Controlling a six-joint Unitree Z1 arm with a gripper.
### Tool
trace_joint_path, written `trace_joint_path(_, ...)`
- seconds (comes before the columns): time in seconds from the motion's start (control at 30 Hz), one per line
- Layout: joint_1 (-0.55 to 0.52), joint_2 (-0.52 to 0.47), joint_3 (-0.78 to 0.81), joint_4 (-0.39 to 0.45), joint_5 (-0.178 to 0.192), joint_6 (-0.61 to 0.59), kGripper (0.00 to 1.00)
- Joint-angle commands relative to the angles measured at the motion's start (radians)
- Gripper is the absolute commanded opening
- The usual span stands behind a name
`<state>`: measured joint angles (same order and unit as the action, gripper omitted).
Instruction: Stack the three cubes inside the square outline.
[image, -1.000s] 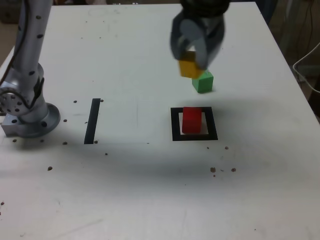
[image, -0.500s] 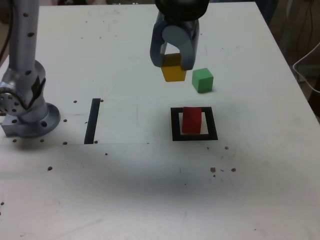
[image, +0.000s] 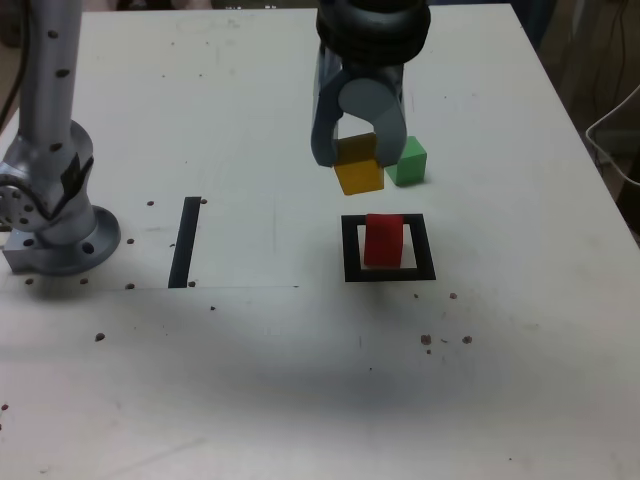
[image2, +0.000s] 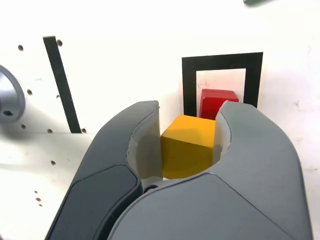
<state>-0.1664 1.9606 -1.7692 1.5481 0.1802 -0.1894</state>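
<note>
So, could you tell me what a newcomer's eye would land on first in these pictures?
Most striking is the grey pincer hanging above the table, shut on the yellow cube. Just below it in the exterior view, the red cube sits alone inside the square outline. The green cube waits on the table beyond the outline, beside the pincer.

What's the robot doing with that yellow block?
The robot's gripper is shut on the yellow cube and holds it up in the air, above the table. The red cube already sits inside the square outline. The yellow one hangs just beyond the outline, not over the red one yet. The green cube waits on the table further back. It looks like yellow will go on top of red next.
</note>
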Motion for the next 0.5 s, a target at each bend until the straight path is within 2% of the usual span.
trace_joint_path(0.0,-0.021,0.002,-0.007,0.014,0.012,-0.041,0.17)
trace_joint_path(0.17,-0.050,0.008,-0.010,0.015,0.037,-0.091,0.17)
trace_joint_path(0.47,-0.056,0.088,-0.035,0.028,0.052,-0.094,0.16)
